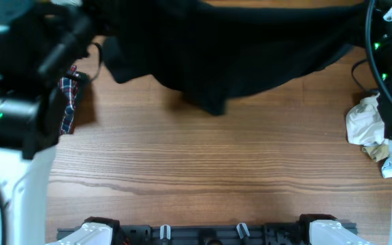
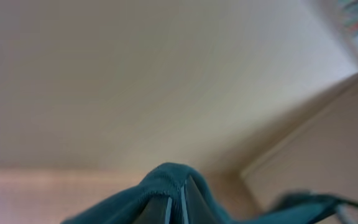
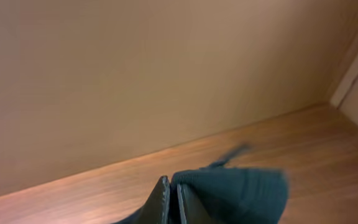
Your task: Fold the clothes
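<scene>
A dark teal garment (image 1: pixel 230 47) hangs stretched across the far part of the table in the overhead view, its lower edge sagging to about the table's middle. My left gripper (image 2: pixel 178 199) is shut on a fold of the garment (image 2: pixel 160 183) at the upper left. My right gripper (image 3: pixel 172 199) is shut on another edge of the garment (image 3: pixel 241 193) at the upper right. Both wrist views face the beige wall. The grippers themselves are at or beyond the top edge of the overhead view.
A red plaid cloth (image 1: pixel 67 102) lies at the left by the left arm. A crumpled white cloth (image 1: pixel 365 122) lies at the right edge. The wooden table (image 1: pixel 209 170) stretches toward the front edge.
</scene>
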